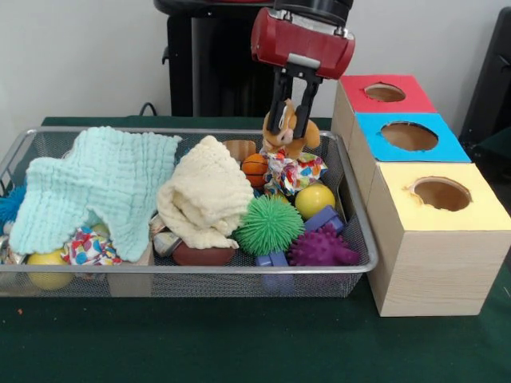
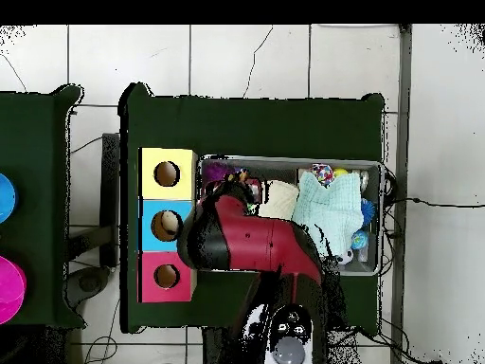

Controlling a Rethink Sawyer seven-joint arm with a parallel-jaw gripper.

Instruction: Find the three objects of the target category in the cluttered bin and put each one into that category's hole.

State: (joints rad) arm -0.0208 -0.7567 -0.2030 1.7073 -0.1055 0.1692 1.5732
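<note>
Apparently I had the small tan plush animal toy (image 1: 289, 132) pinched between the black fingers of the red gripper (image 1: 286, 120), lifted just clear of the clutter at the back right corner of the silver wire-mesh bin (image 1: 184, 281). I judged this the carry step: the next move called for swinging it sideways over the wooden box with red, blue and yellow tops (image 1: 409, 136), whichever hole fits soft toys. Under it lay a small orange basketball (image 1: 255, 168), a spiky green rubber ball (image 1: 269, 224), a knobbly purple ball (image 1: 322, 247) and a smooth yellow ball (image 1: 314, 199). A cream knitted cloth (image 1: 206, 194) and a mint waffle-weave cloth (image 1: 100, 187) covered the rest.
</note>
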